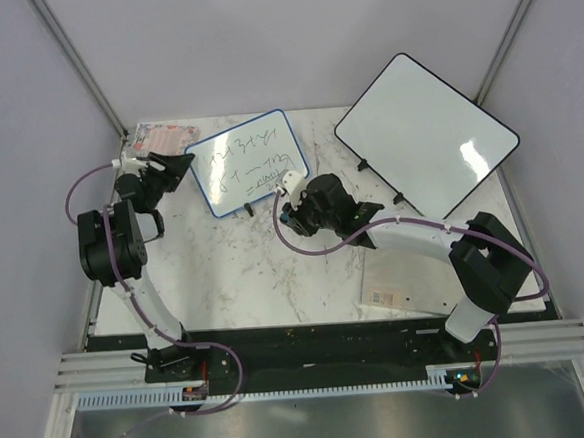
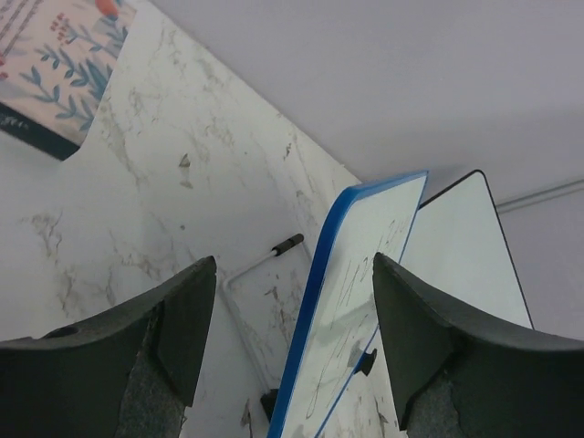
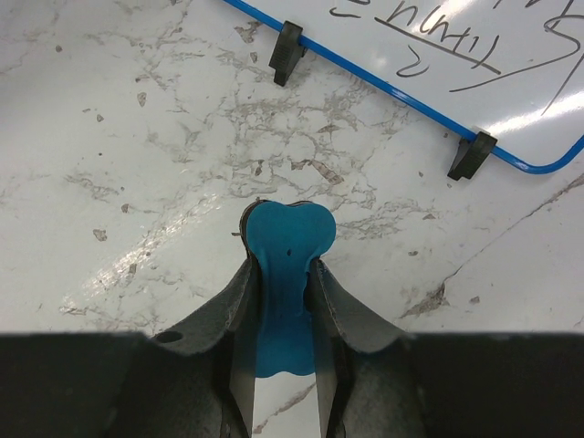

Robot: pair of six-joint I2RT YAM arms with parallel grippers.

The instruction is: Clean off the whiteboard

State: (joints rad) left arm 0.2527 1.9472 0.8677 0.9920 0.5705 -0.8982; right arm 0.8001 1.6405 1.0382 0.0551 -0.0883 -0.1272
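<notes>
- Pale walls (image 1: 279, 39) box in the cell on three sides, which leaves me a plain backdrop to work against.
- Marble table (image 1: 236, 273) carries everything, with both arms bolted at its near edge and reaching toward the back.
- Far right, a black-framed blank whiteboard (image 1: 426, 134) sits at an angle with one corner past the table's edge. I take it as parked out of the way and not my job.
- At the back, left of centre, the blue-framed whiteboard (image 1: 248, 162) lies between the two end effectors. Black scribbles cover its face and none is wiped yet.
- Under the right arm a beige sheet with a barcode label (image 1: 401, 276) lies flat, well apart from the scribbled board.
- A floral card (image 1: 161, 138) sits in the back left corner, just beyond my left arm's reach point.
- My left end effector (image 2: 292, 265) is released. Its jaws are held above the table, pointing toward the board's blue left edge without touching it, lined up, I judge, to pin the board against sliding.
- My right end effector (image 3: 283, 265) is clenched on a blue pad (image 3: 285, 233), just short of the board's near edge.
- That pad sticks out past the fingertips so it should meet the surface first. I cannot tell whether it touches the table.
- Small black feet (image 3: 288, 50) clip along the board's near edge.
</notes>
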